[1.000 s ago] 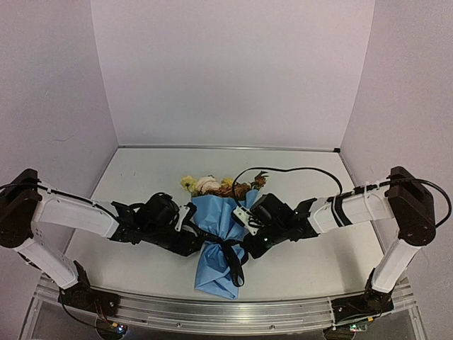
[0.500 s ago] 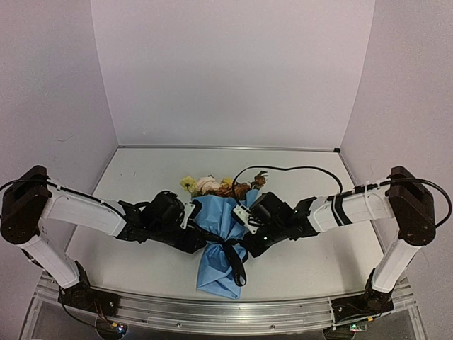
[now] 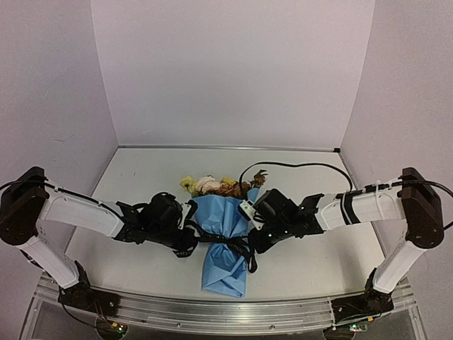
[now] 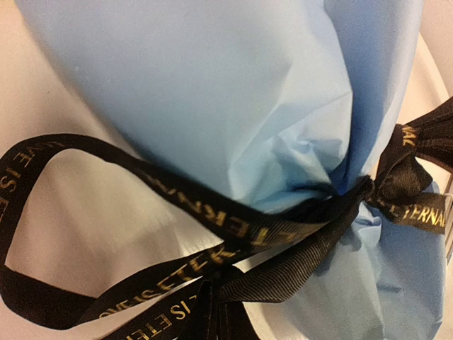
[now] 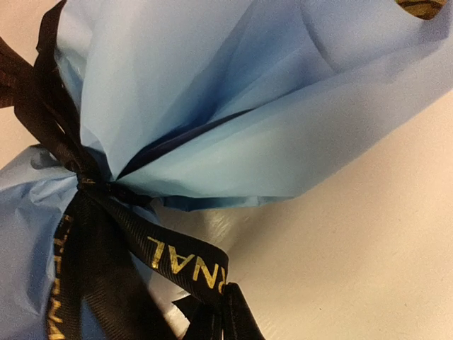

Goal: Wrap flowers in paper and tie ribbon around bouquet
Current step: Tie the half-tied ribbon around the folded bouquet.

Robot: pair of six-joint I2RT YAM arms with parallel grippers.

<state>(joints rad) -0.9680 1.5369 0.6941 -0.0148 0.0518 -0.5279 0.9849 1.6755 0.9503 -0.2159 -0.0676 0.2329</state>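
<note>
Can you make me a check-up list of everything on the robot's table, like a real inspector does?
Surface: white table, no spills seen.
Job's things: bouquet lies flat in the middle; flowers poke out the far end of the blue paper; black ribbon pinches its waist.
Clutter: nothing seen.
Grippers: left gripper and right gripper both shut, each seemingly on a ribbon end, one on either side of the bouquet.
Cables: black cable loops from the right arm over the table behind the flowers.
Surroundings: plain pale walls on three sides; metal rail at the near edge.
</note>
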